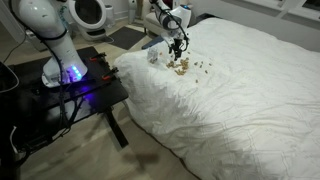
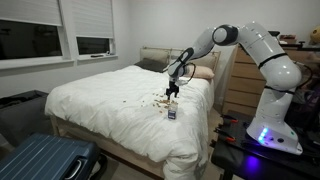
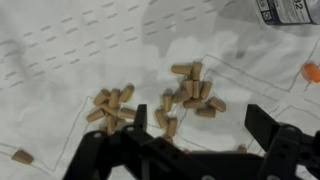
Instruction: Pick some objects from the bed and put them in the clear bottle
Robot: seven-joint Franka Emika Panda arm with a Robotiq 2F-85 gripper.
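Observation:
The objects, tiny tan pellets (image 3: 188,92), lie in loose clusters on the white duvet of the bed (image 3: 60,60); a second clump (image 3: 112,108) sits further left. In both exterior views the objects (image 1: 185,66) (image 2: 160,100) lie near the bed's edge. My gripper (image 3: 200,125) hovers just above them, open, with pellets on the duvet and nothing held between its fingers (image 3: 262,125). The clear bottle (image 3: 290,10) stands upright at the top right corner of the wrist view. In both exterior views the bottle (image 1: 153,56) (image 2: 172,113) stands beside the gripper (image 1: 177,45) (image 2: 173,92).
A small orange bit (image 3: 312,72) lies at the right edge. The arm's base stands on a black table (image 1: 90,85) beside the bed. Pillows (image 2: 200,72) lie at the headboard, a dresser (image 2: 240,85) behind, a blue suitcase (image 2: 45,160) on the floor.

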